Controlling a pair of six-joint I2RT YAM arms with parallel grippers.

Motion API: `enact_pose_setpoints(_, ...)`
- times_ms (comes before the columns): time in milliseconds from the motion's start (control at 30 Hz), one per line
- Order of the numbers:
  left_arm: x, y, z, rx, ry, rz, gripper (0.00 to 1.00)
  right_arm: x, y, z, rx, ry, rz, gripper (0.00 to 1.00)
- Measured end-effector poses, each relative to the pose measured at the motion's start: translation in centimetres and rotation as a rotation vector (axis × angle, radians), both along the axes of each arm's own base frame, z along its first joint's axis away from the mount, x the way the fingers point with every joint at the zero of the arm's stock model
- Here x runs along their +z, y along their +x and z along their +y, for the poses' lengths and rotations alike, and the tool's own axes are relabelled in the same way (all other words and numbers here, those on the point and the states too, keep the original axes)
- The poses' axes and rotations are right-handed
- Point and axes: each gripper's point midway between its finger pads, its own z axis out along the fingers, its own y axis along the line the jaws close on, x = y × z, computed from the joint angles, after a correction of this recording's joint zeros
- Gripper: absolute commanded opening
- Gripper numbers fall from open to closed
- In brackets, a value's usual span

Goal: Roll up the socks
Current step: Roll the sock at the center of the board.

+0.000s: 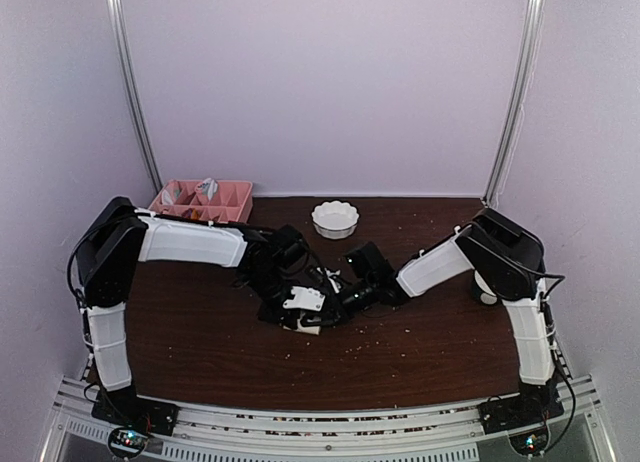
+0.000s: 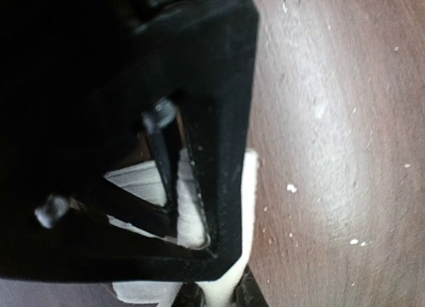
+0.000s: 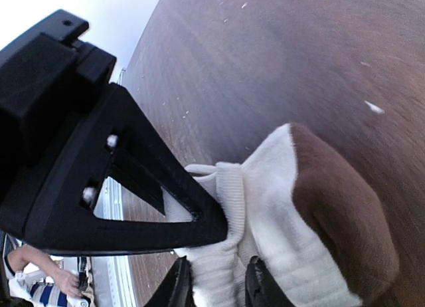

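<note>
- Socks (image 3: 285, 220): bunched up near the middle of the tabletop (image 1: 200, 342), right where the two arms meet, on the near side of the bowl (image 1: 335, 219).
- Top view barely shows them, since the wrists cover nearly everything.
- Right wrist view is the good one: cream ribbed fabric with a dark brown patch (image 3: 345, 220), crumpled on the wood. Whether a second one is tucked in there, can't tell.
- Right fingers (image 3: 133, 237): one tip is pushed against the ribbed cuff. The other isn't in shot, so no idea if they're clenched or released.
- Left fingers (image 2: 226, 88): one black finger fills most of the left wrist view, with white fabric showing through its cut-outs and along its edge. Same deal, can't tell if they're grasping it.
- Left arm (image 1: 190, 242) reaches in from the left and right arm (image 1: 435, 267) from the right, ends close together over the bundle.
- Pink tray (image 1: 200, 199) sits at the far left, well apart.
- Pale crumbs (image 2: 291, 187) are scattered about.
</note>
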Motion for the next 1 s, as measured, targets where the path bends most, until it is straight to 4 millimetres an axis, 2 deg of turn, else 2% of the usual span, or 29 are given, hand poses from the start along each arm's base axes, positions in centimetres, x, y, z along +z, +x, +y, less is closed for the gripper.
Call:
enact_pose_setpoints(200, -0.1, -0.4, -1.0, -0.027, -0.004, 0.071, 0.07, 0.3, 0.3, -1.8, -0.089, -0.005, -0.036, 0.36)
enact_pose_setpoints(500, -0.5, -0.4, -0.6, 0.036, 0.025, 0.159, 0.07, 0.8, -0.4, -5.1, -0.179, -0.019, -0.156, 0.51)
enact_pose_setpoints(567, -0.4, -0.4, -0.5, 0.047, 0.034, 0.177, 0.08, 0.9, -0.4, -6.0, -0.202, -0.035, -0.197, 0.6)
enact_pose_setpoints(600, -0.4, -0.4, -0.4, 0.051, 0.038, 0.187, 0.08, 1.0, -0.5, -6.6, -0.212, -0.041, -0.22, 0.83)
enact_pose_setpoints(633, -0.4, -0.4, -0.3, 0.057, 0.043, 0.202, 0.08, 1.1, -0.6, -7.0, -0.224, -0.046, -0.234, 0.98)
enact_pose_setpoints(733, -0.4, -0.3, -0.2, 0.074, 0.05, 0.26, 0.08, 2.0, -0.5, -8.3, -0.259, -0.034, -0.318, 1.0)
enact_pose_setpoints(900, -0.4, -0.2, 0.0, 0.122, 0.054, 0.403, 0.09, 1.7, 0.2, -10.9, -0.355, -0.096, -0.423, 1.0)
enact_pose_setpoints(1000, -0.4, -0.1, 0.2, 0.165, 0.062, 0.517, 0.1, 1.8, 1.3, -13.3, -0.46, -0.175, -0.493, 1.0)
